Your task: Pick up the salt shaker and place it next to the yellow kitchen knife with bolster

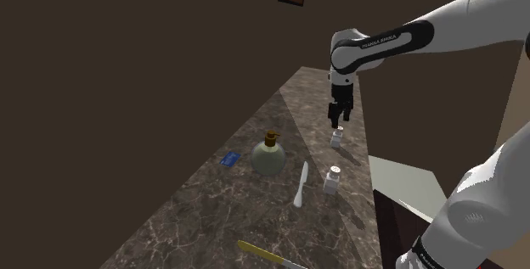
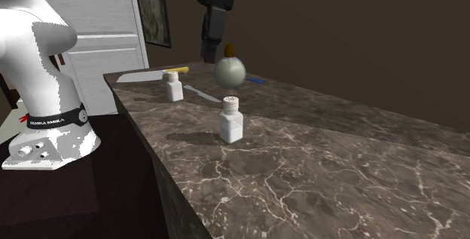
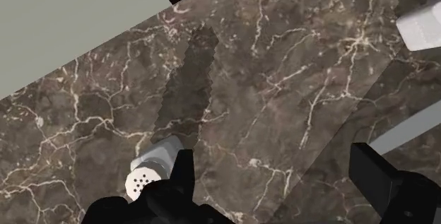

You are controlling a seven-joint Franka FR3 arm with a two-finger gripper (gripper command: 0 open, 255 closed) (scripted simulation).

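Lining up my gripper (image 1: 338, 121) over the salt shaker (image 1: 337, 138).
Fingers (image 3: 177, 187) apart, but it sits beside one, so I'd slide over.

white arm (image 1: 476, 17) stretched forward, black hand (image 1: 338, 120) pointing down, fingers (image 3: 180, 184) spread apart

Bare worktop (image 1: 212, 216) around yellow knife (image 1: 263, 254); between it and tool (image 1: 338, 124), a shaker (image 1: 331, 179), white knife (image 1: 301, 184), round bottle (image 1: 270, 157).

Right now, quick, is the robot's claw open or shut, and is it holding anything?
Gripper: open, holding nothing; the white shaker sits beside one finger, not gripped.
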